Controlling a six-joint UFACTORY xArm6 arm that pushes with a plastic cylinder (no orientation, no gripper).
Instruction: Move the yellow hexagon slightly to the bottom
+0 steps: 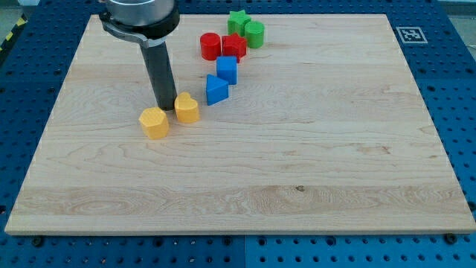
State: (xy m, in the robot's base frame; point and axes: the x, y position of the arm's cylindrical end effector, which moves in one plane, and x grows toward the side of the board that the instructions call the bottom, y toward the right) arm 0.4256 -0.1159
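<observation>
My tip [164, 106] has no grip at all, just a bare rod on the wooden board [297, 164]. The yellow plastic hexagon block [155, 123] sits just beside it at 7 o'clock, left of centre. Count: two yellow, two blue, two red, two green.

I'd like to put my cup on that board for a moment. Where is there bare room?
The whole right half and the bottom strip below the yellow hexagon are bare. It is crowded at top centre: green, red and blue blocks, then the yellow heart with my tip beside it.
</observation>
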